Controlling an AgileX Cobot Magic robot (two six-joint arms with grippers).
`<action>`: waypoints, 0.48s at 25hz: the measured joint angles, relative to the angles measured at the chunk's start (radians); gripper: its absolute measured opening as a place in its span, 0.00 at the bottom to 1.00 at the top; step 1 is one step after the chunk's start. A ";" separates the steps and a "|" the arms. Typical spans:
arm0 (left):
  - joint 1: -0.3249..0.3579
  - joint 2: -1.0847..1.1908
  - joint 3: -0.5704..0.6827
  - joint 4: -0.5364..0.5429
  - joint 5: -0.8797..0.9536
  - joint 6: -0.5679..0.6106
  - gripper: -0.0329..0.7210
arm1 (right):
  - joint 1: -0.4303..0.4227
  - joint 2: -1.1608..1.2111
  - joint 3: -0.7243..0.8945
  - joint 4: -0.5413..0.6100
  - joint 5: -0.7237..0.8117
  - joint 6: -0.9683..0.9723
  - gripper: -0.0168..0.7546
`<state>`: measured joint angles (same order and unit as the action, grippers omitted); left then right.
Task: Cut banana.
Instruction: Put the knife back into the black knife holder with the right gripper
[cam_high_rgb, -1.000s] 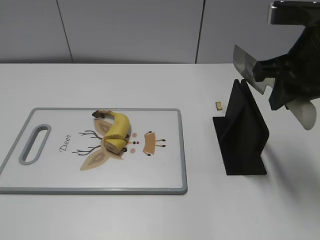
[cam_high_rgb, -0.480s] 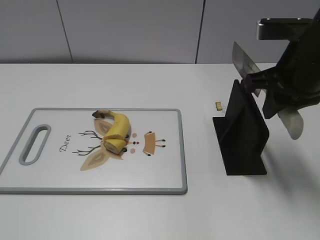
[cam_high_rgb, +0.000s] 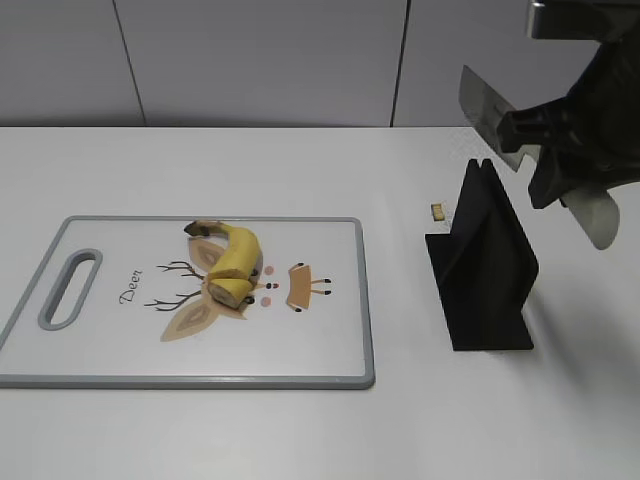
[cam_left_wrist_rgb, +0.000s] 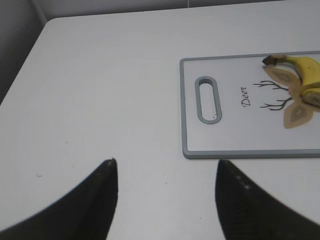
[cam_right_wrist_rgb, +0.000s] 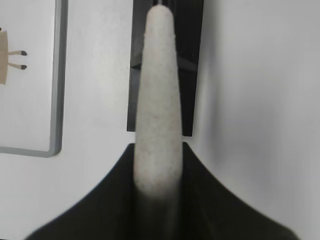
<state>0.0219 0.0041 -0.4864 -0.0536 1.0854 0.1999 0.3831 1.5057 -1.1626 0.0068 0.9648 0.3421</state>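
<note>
Banana (cam_high_rgb: 234, 262): two unpeeled pieces, a longer curved one and a short chunk resting against its near end, yellow, with a dark stem tip toward the far left and a flat cut end of pale flesh toward the near side. It lay near the middle of the cutting board (cam_high_rgb: 90, 360), over the printed deer drawing (cam_high_rgb: 195, 315), well apart from both arms. It was probably light, soft under pressure and liable to roll on its curve; the peel looked smooth and possibly slippery. It was best steadied by the skin close to the stem end, leaving the thick middle free for the blade, with a gentle hold so as not to bruise it.

Knife (cam_high_rgb: 492, 113): broad pale blade, with a light grey handle (cam_right_wrist_rgb: 157, 107) pinched between the jaws of the right gripper (cam_high_rgb: 540, 140), raised above the black knife stand (cam_high_rgb: 485, 265) to the right of the board.

Left gripper (cam_left_wrist_rgb: 165, 195): jaws spread wide with nothing between them, hovering over the bare white table (cam_left_wrist_rgb: 100, 90) just left of the board's handle slot (cam_left_wrist_rgb: 208, 99).

Small tan object (cam_high_rgb: 438, 211) beside the stand: too small to identify.
</note>
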 joint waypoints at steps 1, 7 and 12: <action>0.000 0.000 0.000 0.000 0.000 0.000 0.82 | 0.000 0.000 -0.003 0.000 0.000 0.000 0.24; 0.000 0.000 0.000 0.000 -0.001 0.000 0.82 | 0.000 0.000 -0.003 0.000 0.010 -0.001 0.24; 0.000 0.000 0.000 0.000 -0.001 0.000 0.82 | 0.000 0.033 -0.005 0.005 0.073 -0.003 0.24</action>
<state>0.0219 0.0041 -0.4864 -0.0536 1.0847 0.1999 0.3831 1.5389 -1.1679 0.0114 1.0375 0.3389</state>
